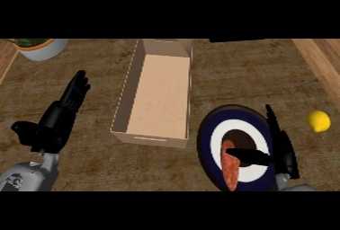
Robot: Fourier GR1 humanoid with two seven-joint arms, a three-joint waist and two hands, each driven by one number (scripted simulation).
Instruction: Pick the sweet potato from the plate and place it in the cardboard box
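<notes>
An orange-brown sweet potato lies on a round plate with a dark blue rim and white ring, at the lower right. My right hand is over the plate's right side, fingers straight and pointing away from me, thumb stretched left across the sweet potato's upper part. The hand is open. A long cardboard box, open on top and with nothing inside, stands left of the plate in the middle of the counter. My left hand rests open at the left, fingers up, well apart from the box.
A yellow lemon lies right of the plate. A white pot with a green plant stands at the far left corner. A light wooden strip runs along the counter's right edge.
</notes>
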